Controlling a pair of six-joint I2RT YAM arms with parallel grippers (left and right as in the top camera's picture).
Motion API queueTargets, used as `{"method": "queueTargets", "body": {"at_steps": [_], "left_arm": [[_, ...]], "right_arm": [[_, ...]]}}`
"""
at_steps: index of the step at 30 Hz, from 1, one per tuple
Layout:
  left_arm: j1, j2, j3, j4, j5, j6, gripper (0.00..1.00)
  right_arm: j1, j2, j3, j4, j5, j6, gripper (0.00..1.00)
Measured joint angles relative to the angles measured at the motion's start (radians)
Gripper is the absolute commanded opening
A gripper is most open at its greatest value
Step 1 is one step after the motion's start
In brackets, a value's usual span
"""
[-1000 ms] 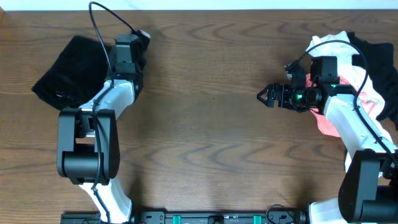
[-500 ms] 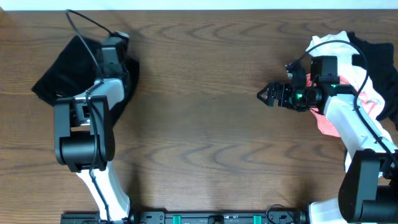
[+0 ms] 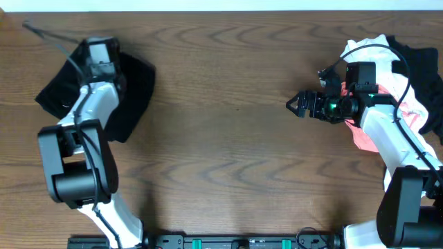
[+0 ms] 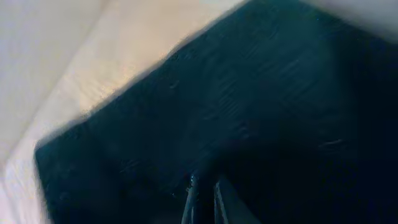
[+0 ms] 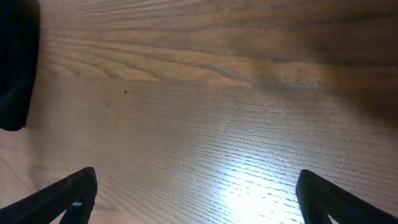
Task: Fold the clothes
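Since a second ago I see my left gripper [image 4: 204, 193] swung leftward across the black knit garment [image 3: 135, 90], baring cloth on its right; my right gripper [image 3: 296, 105] is unmoved. Left: fingers pressed almost together, tips well above the knit directly beneath; whether a fold is pinched I cannot tell. Right: jaws spread wide, empty, bare table [image 3: 228, 152] just below; the heap of pink, white and black clothes [image 3: 414, 105] lies behind its wrist.
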Motion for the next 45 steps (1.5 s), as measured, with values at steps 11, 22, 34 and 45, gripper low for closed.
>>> {"method": "queueTargets", "body": {"at_steps": [11,22,34,45], "left_arm": [[0.229,0.045,0.001,-0.102,0.289,-0.245,0.13],[0.246,0.071,0.042,-0.171,0.370,-0.286,0.13],[0.197,0.066,0.073,-0.320,0.494,-0.388,0.09],[0.096,0.051,0.076,-0.410,0.525,-0.657,0.06]], "right_arm": [[0.000,0.000,0.000,0.000,-0.003,0.000,0.99],[0.000,0.000,0.000,0.001,-0.011,0.000,0.99],[0.000,0.000,0.000,0.004,-0.018,0.000,0.99],[0.000,0.000,0.000,-0.009,-0.025,-0.002,0.99]]}}
